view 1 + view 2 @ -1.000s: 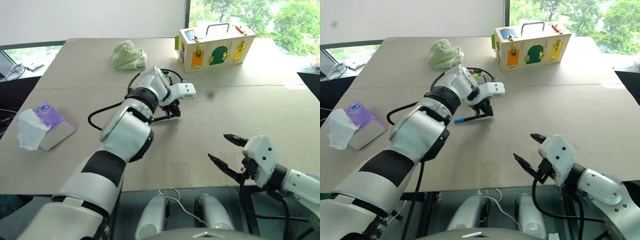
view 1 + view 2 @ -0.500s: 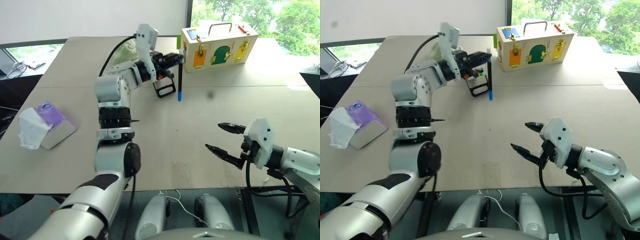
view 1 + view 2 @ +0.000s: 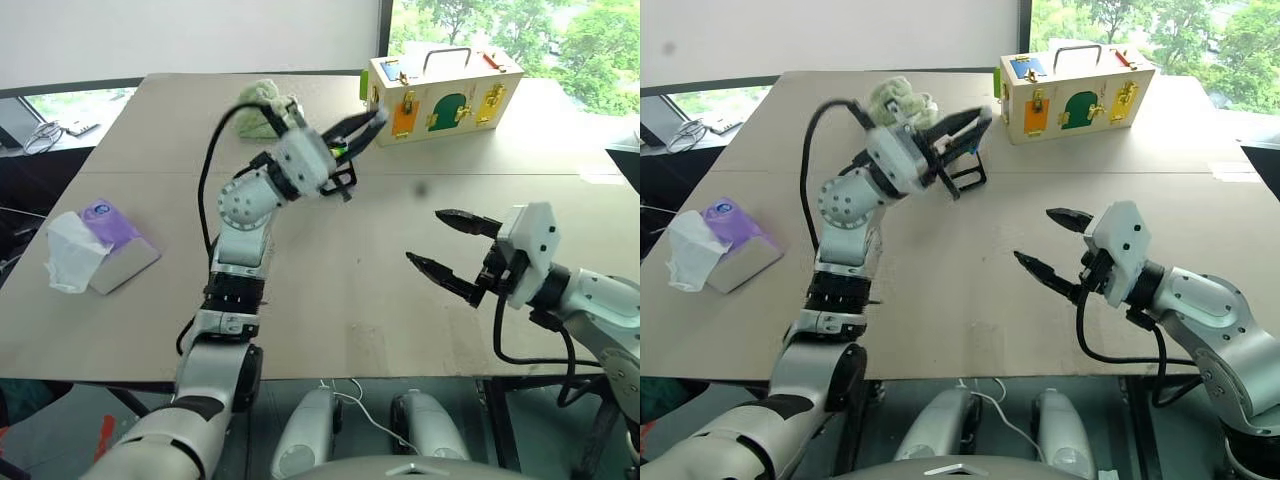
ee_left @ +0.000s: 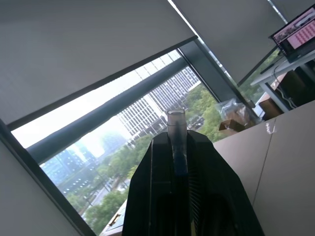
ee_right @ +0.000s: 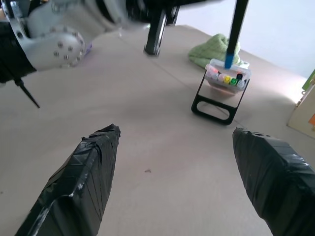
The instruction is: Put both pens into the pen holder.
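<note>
Left hand (image 4: 177, 162) clamped on the blue-ended pen (image 5: 235, 29), raised directly above the pen holder (image 5: 224, 88), blue end dipping toward the coloured caps inside. Probably light, stiff and slick: best pinched mid-barrel and held near upright, or likely to swing. Holder looks light and tippable on its thin black frame. Right hand (image 3: 452, 250) spread wide and empty, well short of the pen holder.

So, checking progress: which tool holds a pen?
The left tool, shut on the blue-ended pen; the right tool stands open and empty.
</note>
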Controlling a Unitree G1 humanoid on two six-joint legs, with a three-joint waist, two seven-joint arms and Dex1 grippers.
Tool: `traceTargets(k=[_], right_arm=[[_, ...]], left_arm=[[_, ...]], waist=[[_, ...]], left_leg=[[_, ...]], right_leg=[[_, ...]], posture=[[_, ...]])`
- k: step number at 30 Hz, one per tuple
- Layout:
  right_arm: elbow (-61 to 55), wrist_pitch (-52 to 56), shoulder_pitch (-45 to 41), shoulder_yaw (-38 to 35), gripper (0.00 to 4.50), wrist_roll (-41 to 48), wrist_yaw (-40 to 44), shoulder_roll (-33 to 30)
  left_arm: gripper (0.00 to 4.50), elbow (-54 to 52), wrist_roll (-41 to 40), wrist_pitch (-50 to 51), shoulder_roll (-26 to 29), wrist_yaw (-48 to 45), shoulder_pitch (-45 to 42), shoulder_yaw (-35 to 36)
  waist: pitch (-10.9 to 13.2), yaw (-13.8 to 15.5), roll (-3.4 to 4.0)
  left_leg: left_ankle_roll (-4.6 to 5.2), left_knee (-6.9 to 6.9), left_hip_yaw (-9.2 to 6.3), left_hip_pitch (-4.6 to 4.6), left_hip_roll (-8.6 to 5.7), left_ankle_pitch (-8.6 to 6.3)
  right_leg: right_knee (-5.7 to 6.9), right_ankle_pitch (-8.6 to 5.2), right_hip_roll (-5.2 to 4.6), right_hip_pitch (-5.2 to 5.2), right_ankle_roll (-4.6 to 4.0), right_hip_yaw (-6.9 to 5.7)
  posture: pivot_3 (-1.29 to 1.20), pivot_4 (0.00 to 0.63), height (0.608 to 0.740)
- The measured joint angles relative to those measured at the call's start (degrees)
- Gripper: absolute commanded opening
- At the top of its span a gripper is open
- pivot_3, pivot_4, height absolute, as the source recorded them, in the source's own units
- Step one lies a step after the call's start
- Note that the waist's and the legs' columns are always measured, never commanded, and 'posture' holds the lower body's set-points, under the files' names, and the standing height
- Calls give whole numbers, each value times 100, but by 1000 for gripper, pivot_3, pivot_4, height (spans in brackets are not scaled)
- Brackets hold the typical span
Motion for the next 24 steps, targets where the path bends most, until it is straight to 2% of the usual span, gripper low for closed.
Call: traceTargets(k=[2,4,6,9,15,24], right_arm=[[-17,3,-29,-36,3908,45,-74,1],[-17,5,-54,-46,3908,57,-116,1],[-55,6,-58,-65,3908,62,-228,2],[-208,6,15,-141,3908,63,-351,3],[-325,6,190,-179,3908,65,-496,3],[-466,5,324,-260,3908,74,-562,-21]], left_arm=[[26,932,388,-891,160,333,-243,-78],[26,1262,557,-1222,227,478,-389,-167],[26,2173,1032,-1911,416,897,-849,-406],[26,2854,1346,-2329,544,1314,-1238,-549],[26,3523,1958,-2423,655,2212,-1651,-913],[26,4036,2727,-1920,724,3414,-2046,-1505]], waist=[[1,4,-2],[1,20,-2],[2,6,-4],[2,-8,-4],[2,-17,-4],[2,-11,-5]], left_leg=[[2,1,-4,-5,-2,-1],[3,3,-9,-10,-8,-1],[6,3,-5,-12,-15,-2],[6,2,-7,-10,-11,-3],[7,3,-5,-7,-11,-2],[6,3,-5,-9,-11,-2]], right_leg=[[-2,3,14,0,6,-9],[-4,6,11,1,12,-15],[-5,7,9,1,16,-13],[-3,7,14,0,16,-15],[1,7,16,1,17,-14],[1,7,16,1,18,-15]], posture=[[0,150,740],[0,150,740],[0,150,740],[0,150,740],[0,150,740],[0,150,740]])
